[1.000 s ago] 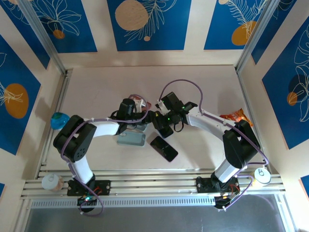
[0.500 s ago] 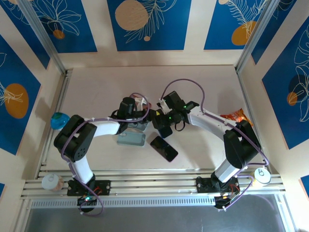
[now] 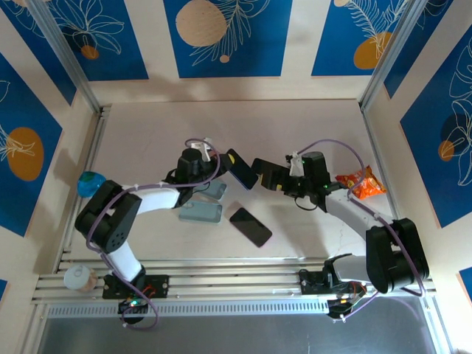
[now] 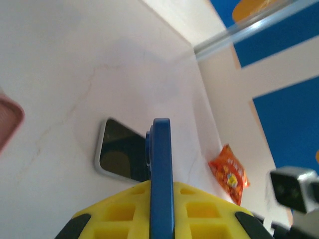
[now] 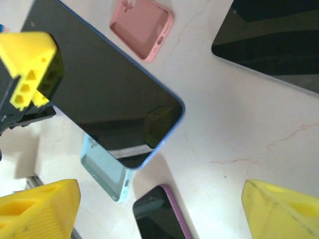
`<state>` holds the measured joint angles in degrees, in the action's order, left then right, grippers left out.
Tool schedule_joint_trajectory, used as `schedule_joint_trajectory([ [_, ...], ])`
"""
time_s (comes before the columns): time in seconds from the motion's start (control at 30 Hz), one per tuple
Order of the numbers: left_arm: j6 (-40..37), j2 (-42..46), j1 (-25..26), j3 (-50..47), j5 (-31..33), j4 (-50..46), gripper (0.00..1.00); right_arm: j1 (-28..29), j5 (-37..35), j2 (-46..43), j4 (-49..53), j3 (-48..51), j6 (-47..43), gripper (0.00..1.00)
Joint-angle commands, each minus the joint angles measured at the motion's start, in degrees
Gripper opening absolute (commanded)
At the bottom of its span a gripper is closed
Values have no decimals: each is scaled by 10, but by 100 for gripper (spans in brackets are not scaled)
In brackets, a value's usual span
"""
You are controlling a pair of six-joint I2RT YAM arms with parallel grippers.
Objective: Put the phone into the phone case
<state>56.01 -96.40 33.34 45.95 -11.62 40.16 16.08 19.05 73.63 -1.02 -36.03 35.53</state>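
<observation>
My left gripper [image 3: 223, 161] is shut on a blue phone [image 3: 242, 168] with a black screen and holds it by one end, clear of the table. In the left wrist view the phone [image 4: 162, 149] stands edge-on between the yellow fingers [image 4: 119, 209]. From the right wrist the same phone [image 5: 104, 94] hangs over a light blue phone case [image 5: 107, 172] lying flat on the table [image 5: 239, 134]. From above, that case [image 3: 200, 212] lies just below the left gripper. My right gripper [image 3: 263, 172] stands open a little to the right of the phone, its yellow fingers [image 5: 281, 209] wide apart and holding nothing.
A phone in a purple case [image 3: 250, 226] lies near the front. A pink case [image 5: 142, 22] and another dark phone [image 5: 274, 40] lie on the table. An orange snack bag [image 3: 361, 183] sits at the right, a teal object [image 3: 91, 183] at the left rail.
The two grippers were together at the blue phone. My left gripper has shut on it and raised it; my right gripper has opened and drawn back to the right.
</observation>
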Motion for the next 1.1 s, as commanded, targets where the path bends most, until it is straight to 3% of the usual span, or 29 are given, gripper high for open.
schedule_joint_trajectory([
  [0.0, 57, 35, 20, -3, 90, 65, 0, -19, 73, -18, -151, 35, 95, 84],
  [0.4, 184, 30, 59, -4, 143, 120, 0, -38, 104, 28, -348, 77, 206, 73],
  [0.7, 250, -5, 76, -10, 138, 180, 0, -38, 125, 71, -399, 59, 235, 62],
  [1.07, 276, -42, 78, -4, 115, 206, 0, -35, 135, 111, -432, 23, 259, 45],
])
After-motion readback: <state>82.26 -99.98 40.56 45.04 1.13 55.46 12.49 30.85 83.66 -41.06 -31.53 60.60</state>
